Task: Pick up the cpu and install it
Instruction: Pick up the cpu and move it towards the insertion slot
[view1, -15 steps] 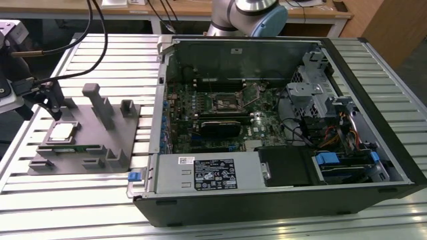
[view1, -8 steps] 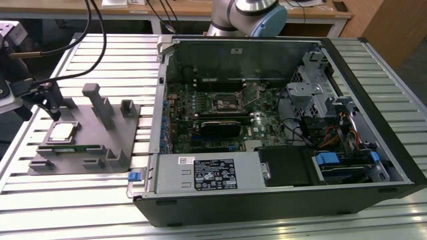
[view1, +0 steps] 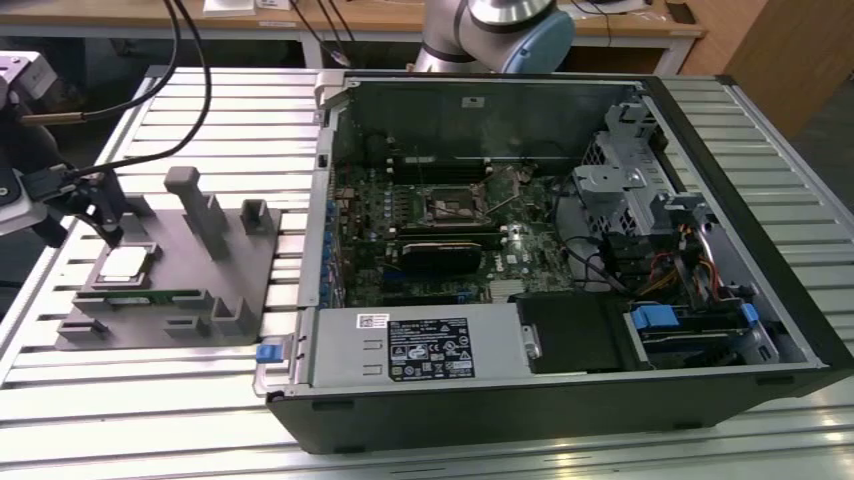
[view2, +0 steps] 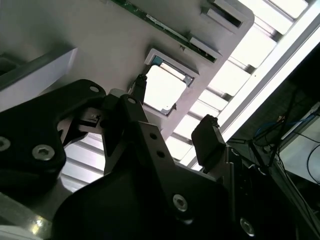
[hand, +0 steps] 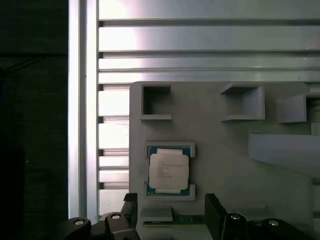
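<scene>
The cpu (hand: 169, 170) lies flat, silver top up, in a shallow framed pocket of the grey tray (hand: 225, 145). The tray sits on the slatted table (view1: 134, 400) at the exterior view's left, close beside the open case (view1: 561, 250) on the right. The gripper (hand: 171, 200) hangs just above the chip, its jaws spread wider than it and pinching nothing. The risk I see is the pocket's raised lips, which hug two edges. Fingers coming down slightly off line could land on a lip or catch one corner, tipping the chip. So thin and smooth a plate could also slip from a light pinch. A green strip (hand: 180, 219) lies just beside the pocket.
</scene>
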